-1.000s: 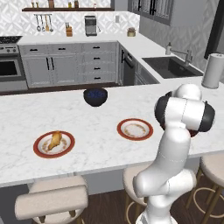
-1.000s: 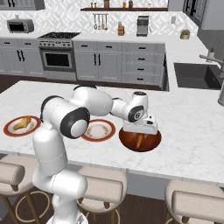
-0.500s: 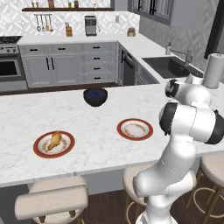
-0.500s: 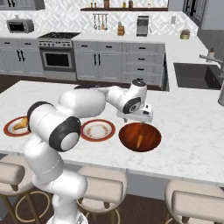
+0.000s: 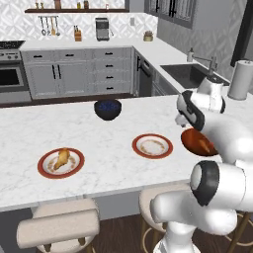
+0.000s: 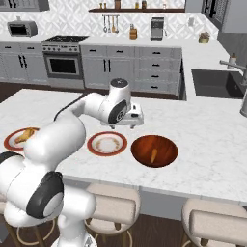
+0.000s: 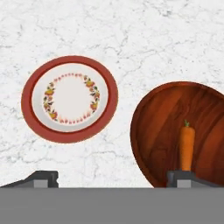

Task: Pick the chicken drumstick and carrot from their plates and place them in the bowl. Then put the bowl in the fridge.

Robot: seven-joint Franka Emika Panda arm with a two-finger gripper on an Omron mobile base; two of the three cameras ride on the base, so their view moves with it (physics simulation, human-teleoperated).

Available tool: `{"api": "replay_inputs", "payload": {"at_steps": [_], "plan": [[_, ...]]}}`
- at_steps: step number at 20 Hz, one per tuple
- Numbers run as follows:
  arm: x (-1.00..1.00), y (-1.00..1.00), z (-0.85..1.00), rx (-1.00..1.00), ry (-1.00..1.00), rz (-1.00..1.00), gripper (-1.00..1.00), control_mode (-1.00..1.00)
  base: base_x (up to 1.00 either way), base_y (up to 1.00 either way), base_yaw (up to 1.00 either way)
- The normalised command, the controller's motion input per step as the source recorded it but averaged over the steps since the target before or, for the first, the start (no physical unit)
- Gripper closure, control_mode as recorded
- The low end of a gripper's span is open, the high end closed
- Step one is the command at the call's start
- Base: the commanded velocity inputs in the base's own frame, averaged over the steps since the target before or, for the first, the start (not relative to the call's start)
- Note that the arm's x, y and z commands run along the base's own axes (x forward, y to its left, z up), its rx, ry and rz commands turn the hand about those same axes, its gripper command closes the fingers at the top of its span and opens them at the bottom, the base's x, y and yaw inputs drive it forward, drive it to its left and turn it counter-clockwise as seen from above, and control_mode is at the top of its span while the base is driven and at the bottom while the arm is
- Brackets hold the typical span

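The carrot [image 7: 187, 147] lies in the bowl [image 6: 144, 145]; the tool [image 7: 114, 179] hangs above the counter [image 6: 202, 140], spread and empty.

The gripper [image 6: 135, 117] opened, rose and drew back from the bowl [image 6: 154, 150], which lay below and beside it with the carrot [image 6: 153, 156] released inside.

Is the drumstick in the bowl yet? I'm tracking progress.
No, the drumstick lies on its plate; the bowl holds the carrot.
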Motion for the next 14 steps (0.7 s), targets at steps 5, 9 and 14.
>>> {"api": "replay_inputs", "payload": {"at_steps": [5,9,14], "plan": [[-1.00,1.00,0.22,-0.20,0.07,0.03,-1.00,-1.00,0.00,0.00,0.00],[-0.84,0.62,0.02,-0.20,0.15,-0.07,-1.00,-1.00,0.00,0.00,0.00],[-0.36,0.11,0.00,0.42,-0.01,-0.11,-1.00,-1.00,0.00,0.00,0.00]]}}
